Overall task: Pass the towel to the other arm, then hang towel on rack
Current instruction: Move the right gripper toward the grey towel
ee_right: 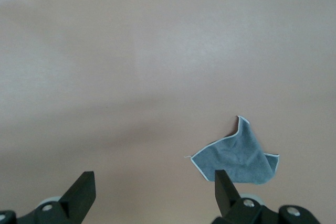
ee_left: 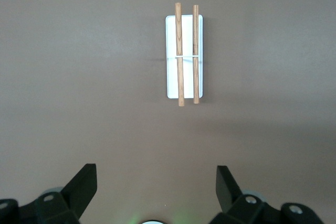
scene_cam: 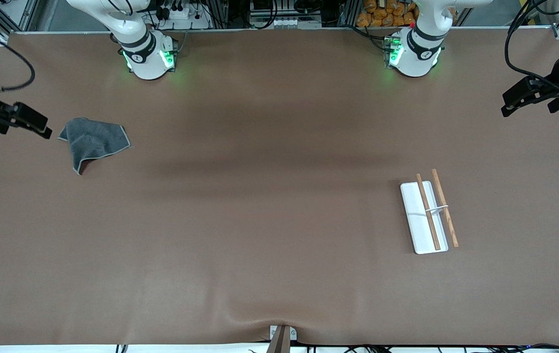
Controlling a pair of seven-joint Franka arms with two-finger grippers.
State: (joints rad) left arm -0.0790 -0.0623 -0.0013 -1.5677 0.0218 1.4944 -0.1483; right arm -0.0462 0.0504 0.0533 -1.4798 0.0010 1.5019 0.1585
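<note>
The towel lies crumpled on the brown tabletop in the upper left of the front view, grey face up with its pale stitched edge showing, toward the right arm's end. The right claw hangs just beside it at the left edge of that frame, not touching it; in the right wrist view its two black fingers stand wide apart with nothing between them, and the towel shows at the lower right of that picture. The rack sits in the right half of the front view, lower in the frame than the towel and well apart from it: a white tray with two brown rods lying along it, joined by a thin white crosspiece. The left claw hangs at the upper right edge of the front view, over the tabletop's end. In the left wrist view its fingers are spread wide and empty, with the rack at upper centre.
</note>
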